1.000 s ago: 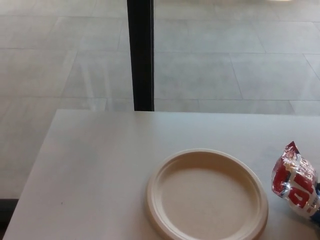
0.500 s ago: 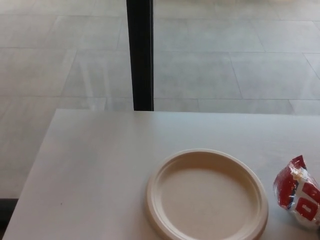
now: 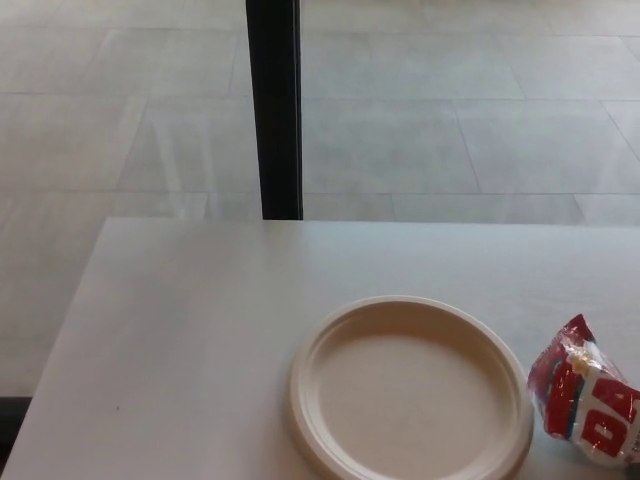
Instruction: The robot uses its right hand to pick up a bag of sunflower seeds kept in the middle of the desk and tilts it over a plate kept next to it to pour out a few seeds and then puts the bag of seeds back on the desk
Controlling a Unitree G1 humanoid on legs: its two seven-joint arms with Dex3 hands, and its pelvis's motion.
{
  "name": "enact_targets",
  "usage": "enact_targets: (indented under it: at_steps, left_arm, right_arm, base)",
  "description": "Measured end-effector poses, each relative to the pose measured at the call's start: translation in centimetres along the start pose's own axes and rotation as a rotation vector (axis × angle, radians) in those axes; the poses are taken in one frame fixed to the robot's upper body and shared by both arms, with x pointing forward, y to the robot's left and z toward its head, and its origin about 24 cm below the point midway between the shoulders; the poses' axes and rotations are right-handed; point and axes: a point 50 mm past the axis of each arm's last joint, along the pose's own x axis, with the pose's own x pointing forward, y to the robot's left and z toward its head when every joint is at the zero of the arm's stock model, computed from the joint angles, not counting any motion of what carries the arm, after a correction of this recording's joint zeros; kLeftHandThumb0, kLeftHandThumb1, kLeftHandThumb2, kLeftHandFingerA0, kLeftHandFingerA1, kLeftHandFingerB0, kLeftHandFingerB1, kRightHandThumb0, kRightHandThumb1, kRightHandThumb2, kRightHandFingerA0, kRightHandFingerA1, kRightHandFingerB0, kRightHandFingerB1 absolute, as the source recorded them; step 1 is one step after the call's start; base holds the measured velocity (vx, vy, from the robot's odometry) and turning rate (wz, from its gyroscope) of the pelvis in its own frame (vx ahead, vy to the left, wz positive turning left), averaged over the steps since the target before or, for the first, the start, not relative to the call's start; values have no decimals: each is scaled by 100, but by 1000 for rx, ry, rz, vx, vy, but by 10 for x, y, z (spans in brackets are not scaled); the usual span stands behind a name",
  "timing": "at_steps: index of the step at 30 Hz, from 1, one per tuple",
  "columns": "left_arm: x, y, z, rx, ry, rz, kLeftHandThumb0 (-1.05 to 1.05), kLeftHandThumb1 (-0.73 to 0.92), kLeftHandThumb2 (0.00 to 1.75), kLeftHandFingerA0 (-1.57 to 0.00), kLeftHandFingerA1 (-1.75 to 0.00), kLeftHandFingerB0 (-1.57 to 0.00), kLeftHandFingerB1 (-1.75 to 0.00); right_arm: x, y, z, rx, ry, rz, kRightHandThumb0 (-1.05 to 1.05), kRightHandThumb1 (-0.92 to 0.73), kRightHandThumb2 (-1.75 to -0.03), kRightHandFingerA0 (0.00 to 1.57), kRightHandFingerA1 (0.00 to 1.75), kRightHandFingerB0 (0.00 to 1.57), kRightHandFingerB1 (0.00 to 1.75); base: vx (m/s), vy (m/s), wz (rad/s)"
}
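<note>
**A:** No fingers are showing anywhere at this moment: the left hand is not appearing in the head view, and whether they are spread wide or drawn narrow cannot be seen, but the right hand is holding the bag.

**B:** And the bag?

**A:** The crinkled red-and-white foil bag of sunflower seeds is sitting low at the right edge of the picture, just beside the round, cream-coloured paper plate, partly cut off by the frame. A second ago it was riding higher, with something dark and blue showing under it at the right edge; half a second ago it was already sinking. Now it is still held in the right hand, low over the pale white surface.

**B:** Are seeds lying on the plate?

**A:** None are showing; the plate's bed is looking bare, though a few small seeds could be too faint to make out.

**B:** So where is the task standing?

**A:** Judging by the drop, the bag is being returned to the surface, or slipping out of the grasp. If pouring is not yet done, the right hand is needing to keep hold of the bag.

**B:** The whole view is also sitting a touch differently.

**A:** Yes, the black post is shifting slightly left, so the camera is moving too.
</note>
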Motion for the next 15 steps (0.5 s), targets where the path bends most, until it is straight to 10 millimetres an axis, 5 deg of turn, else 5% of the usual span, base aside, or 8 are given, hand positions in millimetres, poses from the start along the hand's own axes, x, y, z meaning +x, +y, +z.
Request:
enact_targets:
  at_steps: [7,8,9,15]
  left_arm:
    - [0,1,1,2,-3,-6,-67,61,59,-48,-50,-50,-38]
    - [0,1,1,2,-3,-7,-65,61,59,-49,-50,-49,-38]
    - [0,1,1,2,-3,-7,-65,60,59,-48,-52,-50,-39]
    - [0,2,2,4,-6,-12,-66,61,59,-48,-51,-50,-38]
  right_arm:
    - [15,-11,17,-39,-109,30,-7,-59,-105,83,171,70,156]
    - [17,-11,19,-45,-127,37,-21,-54,-112,112,138,92,127]
    - [19,-11,23,-57,-149,48,-15,-59,-105,83,171,74,157]
    - [32,-14,48,-132,-266,94,-16,-55,-105,86,175,73,157]
  base:
    - [0,0,0]
    - [0,0,0]
    - [0,0,0]
    - [0,0,0]
